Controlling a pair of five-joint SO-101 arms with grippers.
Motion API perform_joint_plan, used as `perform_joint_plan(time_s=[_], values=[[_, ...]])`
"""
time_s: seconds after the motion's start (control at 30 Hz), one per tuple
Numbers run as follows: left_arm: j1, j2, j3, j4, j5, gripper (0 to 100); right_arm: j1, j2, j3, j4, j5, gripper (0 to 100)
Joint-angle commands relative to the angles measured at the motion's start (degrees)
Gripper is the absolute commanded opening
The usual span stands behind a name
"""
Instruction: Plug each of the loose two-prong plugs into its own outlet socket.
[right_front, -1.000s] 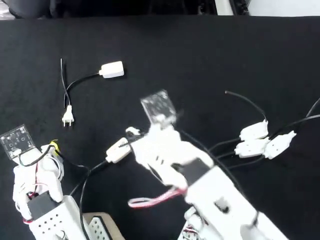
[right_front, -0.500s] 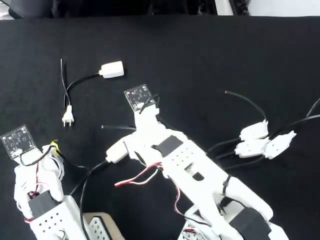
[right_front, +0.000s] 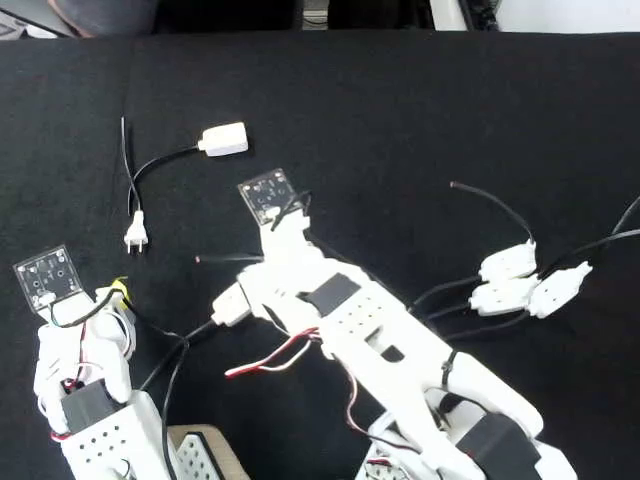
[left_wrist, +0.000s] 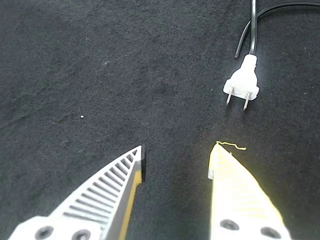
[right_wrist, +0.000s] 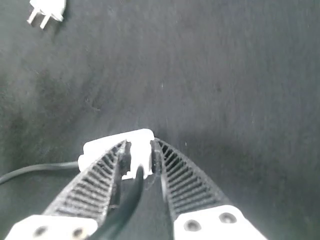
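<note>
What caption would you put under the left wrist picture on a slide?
Left gripper, open, hovers over the black table near a loose white two-prong plug.

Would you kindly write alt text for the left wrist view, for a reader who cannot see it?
The left hand hangs open and empty over the black table. Just beyond it lies a white two-prong plug, prongs pointing back toward the hand.

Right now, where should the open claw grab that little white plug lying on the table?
Probably across the two sides of the plug's white body, coming down from above. It lies flat, prongs toward the left gripper, cord trailing away, so the prongs stay free.
</note>
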Motion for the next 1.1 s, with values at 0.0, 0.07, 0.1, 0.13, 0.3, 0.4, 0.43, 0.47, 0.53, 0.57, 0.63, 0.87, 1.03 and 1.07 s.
perform_joint_plan(time_s=[0.0,0.07,0.1,0.13,0.3,0.4,0.43,0.47,0.53,0.57,0.63,0.87,1.03,1.07], values=[[0.75,-0.44,1.10,-1.14,-0.44,22,-0.62,0.92,-0.13,-3.96,1.67,1.1],[0.75,-0.35,1.10,-1.14,-0.44,22,-0.70,1.89,-0.13,-4.13,2.73,1.1],[0.75,-0.35,1.10,-1.14,-0.44,22,-0.70,2.42,-0.13,-4.13,3.25,1.1],[0.75,-0.35,1.10,-1.14,-0.44,22,-0.70,2.86,-0.13,-4.13,3.78,1.1],[0.75,-0.35,1.10,0.00,-0.44,22,-0.70,3.65,-0.13,-3.78,4.40,1.1],[0.75,-0.35,1.10,0.00,-0.44,22,-0.70,3.47,0.13,-3.16,4.40,1.1],[0.75,-0.35,1.10,0.00,-0.44,22,-0.70,3.47,-0.13,-2.02,4.40,1.1],[0.75,-0.35,1.10,0.00,-0.44,22,-0.70,3.38,-0.48,-0.79,4.40,1.1],[0.75,-0.35,1.10,0.00,-0.44,22,-0.70,3.38,-1.63,1.49,4.40,1.1],[0.75,-0.35,1.10,0.00,-0.44,22,-0.79,3.38,-1.89,2.55,4.40,1.1],[0.75,-0.35,1.10,0.00,-0.44,22,-0.97,3.38,-1.98,3.96,4.40,1.1],[0.75,-0.35,1.10,0.00,-0.44,22,-1.05,3.47,-1.71,4.40,4.40,1.1],[0.75,-0.35,1.10,0.00,-0.44,22,-1.05,4.53,-1.27,4.13,4.04,1.1],[0.75,-0.35,1.10,0.00,-0.44,22,-1.05,5.32,-1.19,3.96,4.04,1.1]])
